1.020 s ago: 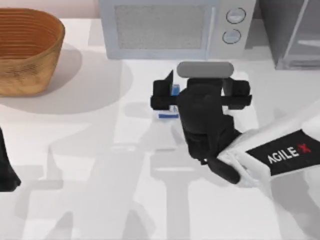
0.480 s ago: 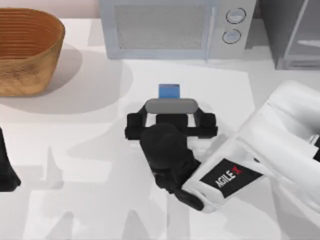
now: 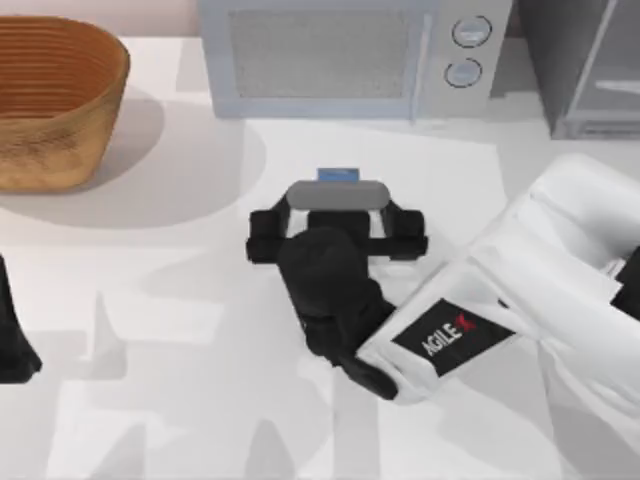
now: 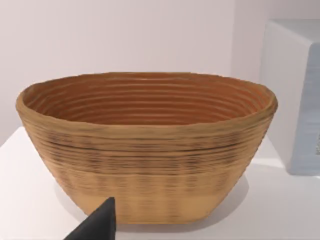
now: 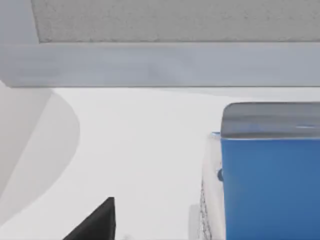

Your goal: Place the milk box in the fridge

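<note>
Landmark: the light grey microwave point(image 3: 355, 58) with two round knobs is standing at the back of the white table point(image 3: 150, 330); every place below is being given relative to it.

Milk box: the small upright blue carton point(image 3: 338, 177) is standing on the table just in front of the microwave's door, apart from it. In the right wrist view its blue face with a grey top edge point(image 5: 272, 175) is looming close to the camera, with the microwave's lower front edge point(image 5: 160, 62) running behind it.

Right gripper: the black two-finger gripper point(image 3: 338, 205) of the white AgileX arm is hovering in front of the microwave, just in front of the near side of the milk box and covering most of it. Its fingers are spread open, as can be seen from above.

Fridge: the large dark grey cabinet point(image 3: 585, 65) with a pale grey framed glassy door is standing just beside the microwave, on its right.

Basket: the round woven tan wicker basket point(image 3: 55, 100) is sitting well to the left of the microwave; the left wrist view is facing its ribbed side point(image 4: 145, 165).

Left gripper: the dark left arm's end point(image 3: 12, 330) is sitting parked far to the left of the microwave and nearer the front, below the basket; its finger state cannot be told.
</note>
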